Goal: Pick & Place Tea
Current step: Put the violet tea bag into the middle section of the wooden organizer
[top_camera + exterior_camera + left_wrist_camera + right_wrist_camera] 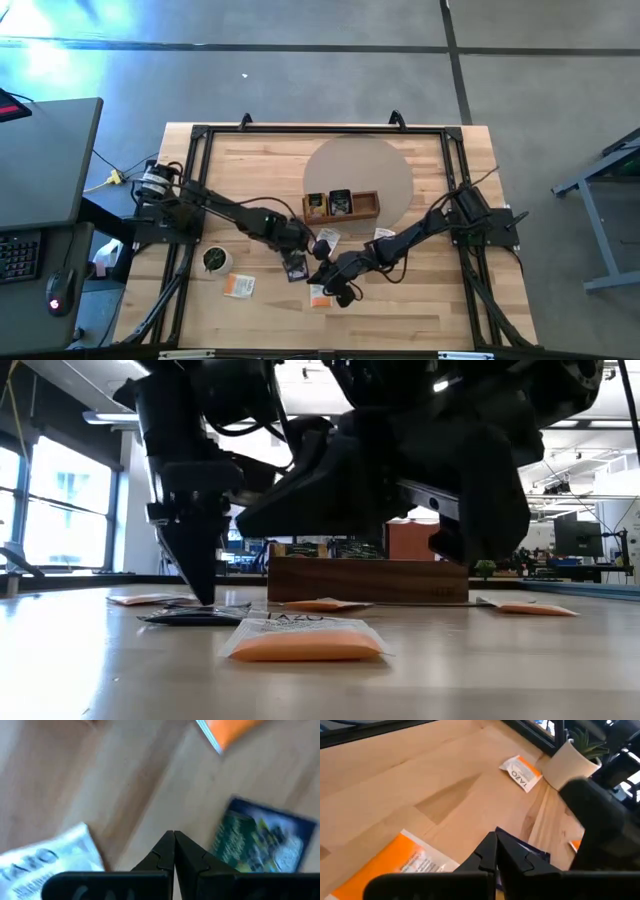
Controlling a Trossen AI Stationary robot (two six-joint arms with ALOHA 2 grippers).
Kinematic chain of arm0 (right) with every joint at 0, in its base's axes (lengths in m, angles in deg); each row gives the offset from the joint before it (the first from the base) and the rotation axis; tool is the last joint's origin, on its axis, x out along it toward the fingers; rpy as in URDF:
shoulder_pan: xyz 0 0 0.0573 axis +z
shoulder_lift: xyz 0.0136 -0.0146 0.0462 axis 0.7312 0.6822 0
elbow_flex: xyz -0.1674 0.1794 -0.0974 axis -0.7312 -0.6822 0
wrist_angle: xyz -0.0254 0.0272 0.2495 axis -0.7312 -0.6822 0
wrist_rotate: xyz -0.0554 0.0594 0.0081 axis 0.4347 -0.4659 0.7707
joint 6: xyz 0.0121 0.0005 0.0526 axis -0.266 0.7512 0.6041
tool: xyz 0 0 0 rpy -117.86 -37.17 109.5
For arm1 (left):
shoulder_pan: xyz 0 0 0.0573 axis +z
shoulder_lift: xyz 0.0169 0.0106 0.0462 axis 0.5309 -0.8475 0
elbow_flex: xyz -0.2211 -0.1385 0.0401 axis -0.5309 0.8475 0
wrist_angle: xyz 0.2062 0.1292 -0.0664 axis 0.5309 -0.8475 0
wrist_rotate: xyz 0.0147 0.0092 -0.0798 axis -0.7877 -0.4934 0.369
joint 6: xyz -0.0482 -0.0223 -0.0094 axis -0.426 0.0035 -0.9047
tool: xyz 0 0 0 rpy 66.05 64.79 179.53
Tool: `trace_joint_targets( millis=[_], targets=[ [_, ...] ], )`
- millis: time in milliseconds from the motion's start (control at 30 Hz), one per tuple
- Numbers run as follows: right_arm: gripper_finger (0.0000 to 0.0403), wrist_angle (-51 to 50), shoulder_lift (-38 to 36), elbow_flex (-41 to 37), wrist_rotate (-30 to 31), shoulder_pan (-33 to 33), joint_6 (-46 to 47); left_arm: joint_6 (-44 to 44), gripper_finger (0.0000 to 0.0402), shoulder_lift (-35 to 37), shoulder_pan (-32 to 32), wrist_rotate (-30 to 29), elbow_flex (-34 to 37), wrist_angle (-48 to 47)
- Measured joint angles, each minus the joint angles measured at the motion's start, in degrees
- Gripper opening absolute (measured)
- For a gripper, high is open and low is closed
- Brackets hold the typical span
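Overhead looks straight down; low level; wrists close above table (440,300).

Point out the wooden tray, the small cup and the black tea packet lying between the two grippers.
wooden tray (366,206): high view, bare right compartment.
small cup (214,260): high view, dark-green centre.
black tea packet (295,265): high view, packet's middle.

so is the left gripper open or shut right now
Shut. In the left wrist view the left gripper has its two dark fingers pressed together with nothing between them, above bare table beside a dark tea packet.

One wooden tray (342,205), one cup (214,260), two arms, several tea packets (239,286).
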Motion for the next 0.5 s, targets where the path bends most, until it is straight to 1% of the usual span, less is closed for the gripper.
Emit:
trace_joint_targets(
  millis=[67,133,200,267,367,500],
  targets=[
    [0.0004,-0.29,0.0,0.0,-0.65,-0.04,-0.05,0.53,0.0001,0.02,0.17,0.7,-0.99,-1.88],
    [0.0005,-0.09,0.0,0.0,-0.97,-0.04,-0.2,0.68,0.0001,1.68,-0.15,0.38,-2.05,-4.83],
    [0.0003,0.02,-0.02,0.02,-0.85,0.1,-0.28,0.64,0.0001,4.46,-1.06,-0.98,-3.07,-7.27],
    [0.0002,-0.72,-0.02,0.02,-1.04,0.2,0.09,0.62,0.0001,6.95,-2.3,-3.12,-3.39,-7.48],
    [0.0003,-1.95,0.04,-0.09,-1.05,0.29,0.51,-0.21,0.0001,10.85,-5.78,-7.9,-3.35,-8.39],
    [0.0003,-1.84,0.04,-0.07,-0.69,0.27,0.54,-0.97,0.0001,13.68,-12.86,-17.64,-1.84,-5.76]
  ],
)
